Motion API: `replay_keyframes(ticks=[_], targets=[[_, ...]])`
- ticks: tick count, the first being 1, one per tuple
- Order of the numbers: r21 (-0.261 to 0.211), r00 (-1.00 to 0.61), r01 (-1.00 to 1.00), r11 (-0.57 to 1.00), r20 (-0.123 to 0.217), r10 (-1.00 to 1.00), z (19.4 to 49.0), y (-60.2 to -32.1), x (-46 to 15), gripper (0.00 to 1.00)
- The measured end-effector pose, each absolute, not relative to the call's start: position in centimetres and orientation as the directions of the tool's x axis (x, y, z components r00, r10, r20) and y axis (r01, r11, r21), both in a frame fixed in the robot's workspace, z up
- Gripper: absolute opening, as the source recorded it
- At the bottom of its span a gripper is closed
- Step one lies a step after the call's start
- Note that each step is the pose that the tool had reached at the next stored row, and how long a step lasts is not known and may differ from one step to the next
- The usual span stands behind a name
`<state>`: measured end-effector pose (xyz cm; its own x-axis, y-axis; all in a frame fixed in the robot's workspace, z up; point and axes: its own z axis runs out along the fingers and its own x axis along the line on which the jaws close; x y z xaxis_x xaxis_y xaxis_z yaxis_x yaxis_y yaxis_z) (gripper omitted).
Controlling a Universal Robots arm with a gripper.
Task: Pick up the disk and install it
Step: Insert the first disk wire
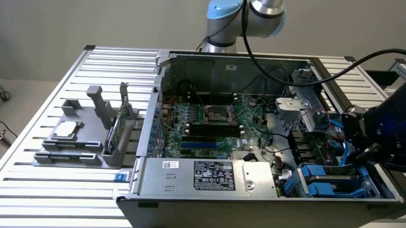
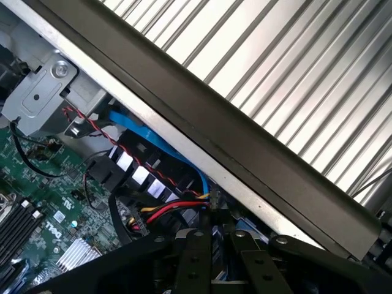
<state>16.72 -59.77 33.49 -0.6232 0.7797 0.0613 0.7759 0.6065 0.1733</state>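
The disk (image 1: 333, 179) shows as a grey slab in a blue plastic frame. It lies in the drive bay at the front corner of the open computer case (image 1: 146, 142), on the exterior view's right. My dark gripper (image 1: 369, 154) hangs just above the end of the disk nearest that view's right edge, over the case's side wall. I cannot see whether it touches the disk. In the wrist view the gripper (image 2: 215, 236) points down beside the case's metal rim (image 2: 202, 131), with blue and red cables (image 2: 160, 147) beyond it.
A grey fixture (image 1: 70, 156) on the slatted table (image 1: 38, 190) holds a small square chip (image 1: 66, 129) and an upright green card (image 1: 123, 118). Inside the case are the motherboard (image 1: 209, 123), a power supply (image 1: 209, 176) and loose cables. The arm's black cable arcs over the case.
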Motion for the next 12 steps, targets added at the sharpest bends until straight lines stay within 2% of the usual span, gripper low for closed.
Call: replay_keyframes(ticks=[7,12], targets=[[0.161,-0.619,0.782,0.602,0.091,0.78,33.8,-59.8,16.3,0.17],[0.171,-0.615,0.786,0.594,0.123,0.779,34.3,-59.8,15.5,0.17]])
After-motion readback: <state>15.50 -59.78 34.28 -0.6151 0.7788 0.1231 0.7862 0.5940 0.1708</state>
